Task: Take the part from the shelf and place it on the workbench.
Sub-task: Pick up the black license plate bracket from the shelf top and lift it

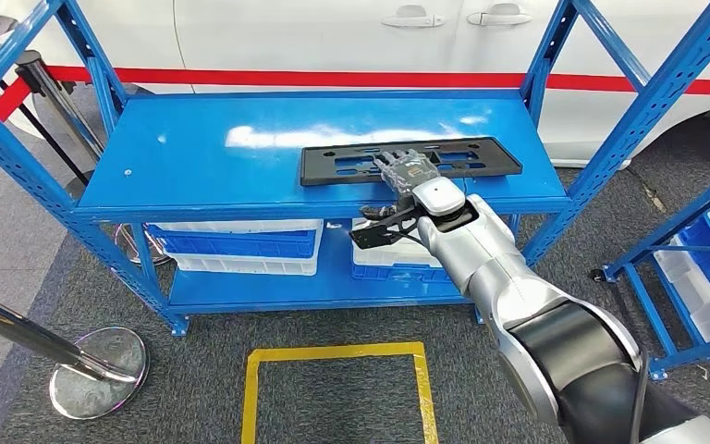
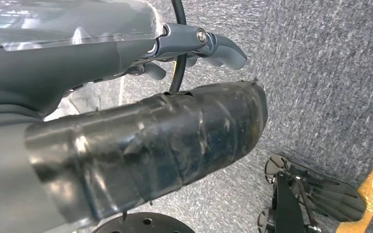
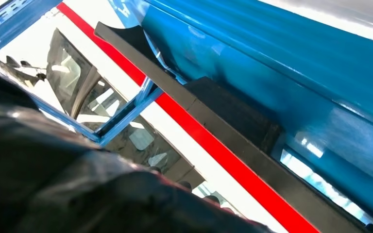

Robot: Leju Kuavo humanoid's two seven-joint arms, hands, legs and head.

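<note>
The part (image 1: pixel 481 155) is a long flat black plate with cut-outs, lying on the top board of the blue shelf (image 1: pixel 194 157), near its front right edge. My right hand (image 1: pixel 405 171) reaches in from the lower right, its fingers stretched flat over the middle of the part and touching its top. No grip around the part is visible. Up close in the right wrist view, the part's long edge (image 3: pixel 233 145) runs along the blue board (image 3: pixel 291 73). My left hand (image 2: pixel 126 97) hangs over the grey carpet with nothing in it, fingers apart.
A white car stands behind the shelf, with a red barrier belt in front of it. White and blue bins (image 1: pixel 240 245) sit on the lower level. A chrome post with a round base (image 1: pixel 97 370) is at left, a second blue rack (image 1: pixel 693 268) at right, and a yellow floor square (image 1: pixel 337 393) in front.
</note>
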